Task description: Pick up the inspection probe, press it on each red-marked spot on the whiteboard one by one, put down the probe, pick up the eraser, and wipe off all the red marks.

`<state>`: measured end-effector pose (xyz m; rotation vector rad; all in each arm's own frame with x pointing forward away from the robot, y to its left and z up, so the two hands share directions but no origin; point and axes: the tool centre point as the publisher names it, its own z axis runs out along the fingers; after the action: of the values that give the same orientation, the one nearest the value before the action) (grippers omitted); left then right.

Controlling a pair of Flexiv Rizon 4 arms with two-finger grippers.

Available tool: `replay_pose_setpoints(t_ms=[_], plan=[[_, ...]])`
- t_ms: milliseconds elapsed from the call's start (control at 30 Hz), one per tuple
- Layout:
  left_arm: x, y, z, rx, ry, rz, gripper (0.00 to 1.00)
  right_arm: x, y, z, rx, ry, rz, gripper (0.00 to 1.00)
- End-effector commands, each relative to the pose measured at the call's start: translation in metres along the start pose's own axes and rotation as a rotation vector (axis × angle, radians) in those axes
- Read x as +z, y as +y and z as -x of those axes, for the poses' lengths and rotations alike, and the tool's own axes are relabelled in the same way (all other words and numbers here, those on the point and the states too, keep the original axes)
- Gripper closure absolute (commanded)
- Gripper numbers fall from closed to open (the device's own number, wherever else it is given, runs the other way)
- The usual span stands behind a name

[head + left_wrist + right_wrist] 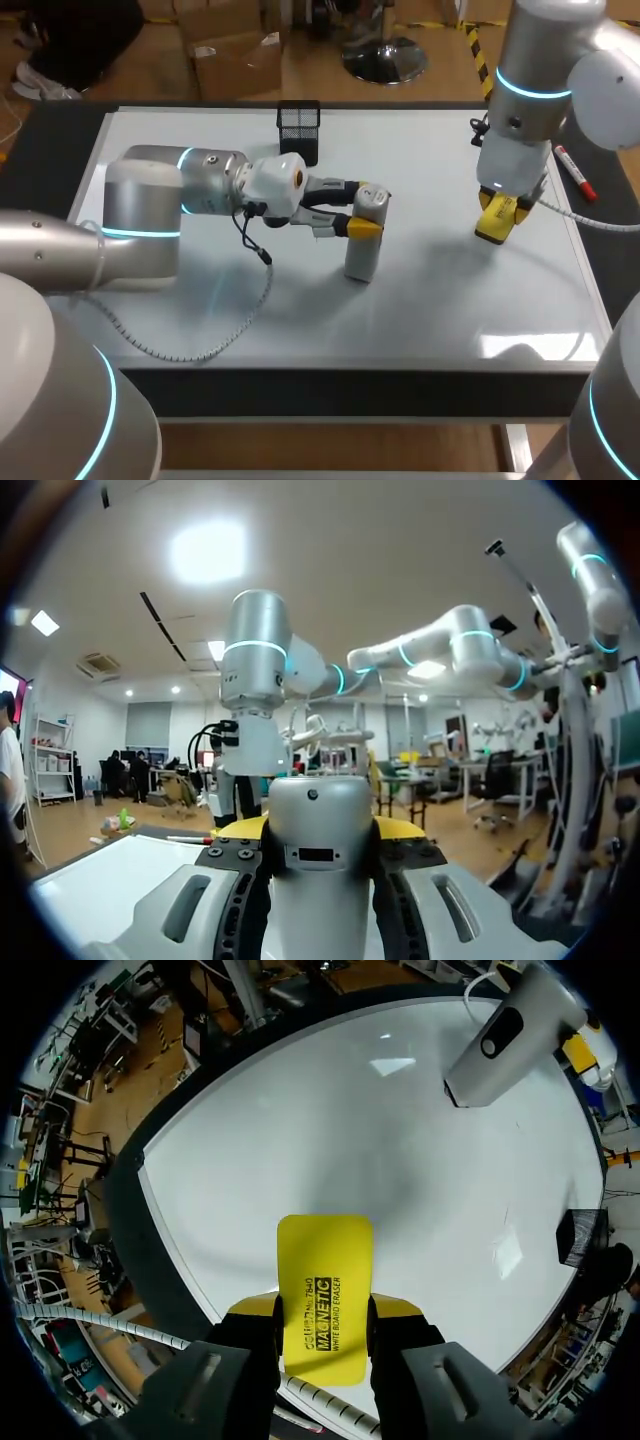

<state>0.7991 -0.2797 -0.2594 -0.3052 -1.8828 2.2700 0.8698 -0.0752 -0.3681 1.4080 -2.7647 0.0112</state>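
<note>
Right gripper (pixel 498 218) is clamped on the yellow eraser (pixel 323 1270), one finger on each long edge. The eraser's long axis runs straight out ahead of the fingers, its free end aimed down at the whiteboard (pixel 450 310). In the head view it hangs over the right part of the board, and I cannot tell whether it touches the surface.

Left gripper (pixel 362 218) reaches in sideways at the centre of the frame and grips the upper part of the grey probe (pixel 363 250). The probe stands upright with its base on the board, well to the left of the eraser.

I can see no red marks in any view. If some remain, wiping falls to the right arm. The board's right half is nearest it, while the probe and left arm stand over the middle.
</note>
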Motion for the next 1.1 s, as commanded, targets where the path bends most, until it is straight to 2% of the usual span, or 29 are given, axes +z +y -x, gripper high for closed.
replay_pose_setpoints(t_ms=[33, 533, 600, 867, 1100], plan=[[-0.005, -0.009, 0.007, -0.002, 0.026, -0.013, 1.00, -0.001, -0.001, 0.000, -0.002, 0.003, -0.001, 1.00], [-0.039, -0.041, 0.034, -0.001, 0.143, -0.085, 1.00, -0.001, -0.001, 0.000, -0.002, 0.003, -0.001, 1.00], [-0.045, -0.044, 0.038, 0.003, 0.157, -0.055, 1.00, -0.001, -0.001, 0.000, -0.002, 0.003, -0.001, 1.00], [-0.072, -0.058, 0.053, -0.020, 0.188, -0.083, 1.00, -0.001, -0.001, 0.000, -0.002, 0.003, -0.001, 1.00], [-0.094, -0.061, 0.064, -0.054, 0.232, -0.077, 1.00, -0.001, -0.001, 0.000, -0.002, 0.003, -0.001, 1.00]])
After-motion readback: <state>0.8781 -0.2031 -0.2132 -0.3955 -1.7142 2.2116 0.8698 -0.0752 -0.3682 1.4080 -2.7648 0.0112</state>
